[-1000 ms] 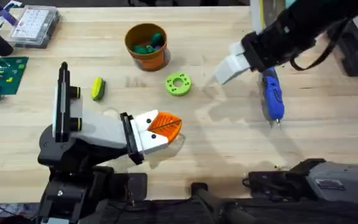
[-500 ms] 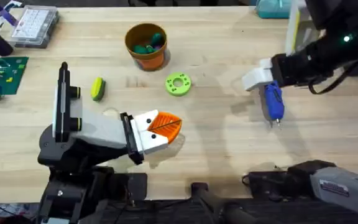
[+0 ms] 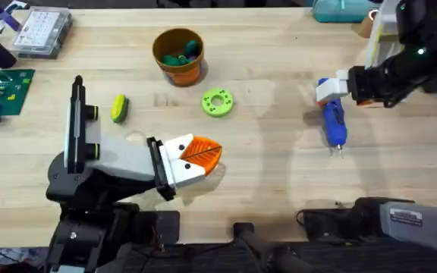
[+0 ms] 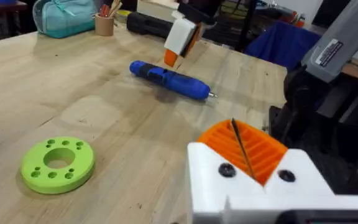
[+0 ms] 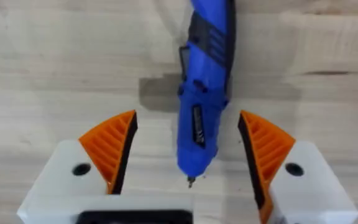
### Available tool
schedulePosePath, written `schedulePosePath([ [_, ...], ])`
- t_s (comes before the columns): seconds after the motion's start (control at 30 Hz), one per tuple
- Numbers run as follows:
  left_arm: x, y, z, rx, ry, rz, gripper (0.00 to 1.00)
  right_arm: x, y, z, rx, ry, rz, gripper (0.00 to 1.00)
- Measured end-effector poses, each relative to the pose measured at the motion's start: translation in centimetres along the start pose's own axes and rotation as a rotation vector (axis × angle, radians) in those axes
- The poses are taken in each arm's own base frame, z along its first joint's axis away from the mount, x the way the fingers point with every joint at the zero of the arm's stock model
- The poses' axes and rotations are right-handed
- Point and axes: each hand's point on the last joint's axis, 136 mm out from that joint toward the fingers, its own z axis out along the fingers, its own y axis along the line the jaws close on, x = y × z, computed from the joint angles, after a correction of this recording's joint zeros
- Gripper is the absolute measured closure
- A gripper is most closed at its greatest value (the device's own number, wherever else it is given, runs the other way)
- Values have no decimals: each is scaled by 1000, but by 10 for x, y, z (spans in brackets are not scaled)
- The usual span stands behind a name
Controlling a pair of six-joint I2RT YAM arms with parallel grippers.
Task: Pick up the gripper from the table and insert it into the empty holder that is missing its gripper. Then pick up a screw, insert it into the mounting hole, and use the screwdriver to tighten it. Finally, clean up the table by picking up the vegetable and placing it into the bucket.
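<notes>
At right of centre in the overhead frame, the right gripper (image 3: 332,89) hangs spread wide over the butt of the screwdriver (image 3: 333,122), touching nothing. Its blue body lies flat, tip toward the bottom edge, bare table (image 3: 279,174) all round. The left gripper (image 3: 203,154), lower centre, is pressed closed, empty.

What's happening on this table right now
The right gripper hangs over the blue screwdriver lying flat on the table, jaws open on either side of it, not yet gripping. The left gripper sits shut and idle near the front. The vegetable lies beside the green ring, not yet in the bucket.
</notes>
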Motion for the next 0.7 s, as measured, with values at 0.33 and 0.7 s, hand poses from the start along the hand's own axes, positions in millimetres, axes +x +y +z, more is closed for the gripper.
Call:
schedulePosePath([
  [0.33, 0, 0, 0, 0, 0, 0, 986, -29, -8, 32, 7, -35, -112, 24],
  [0.7, 0, 0, 0, 0, 0, 0, 986, -25, -19, 70, 2, 54, -100, 24],
])
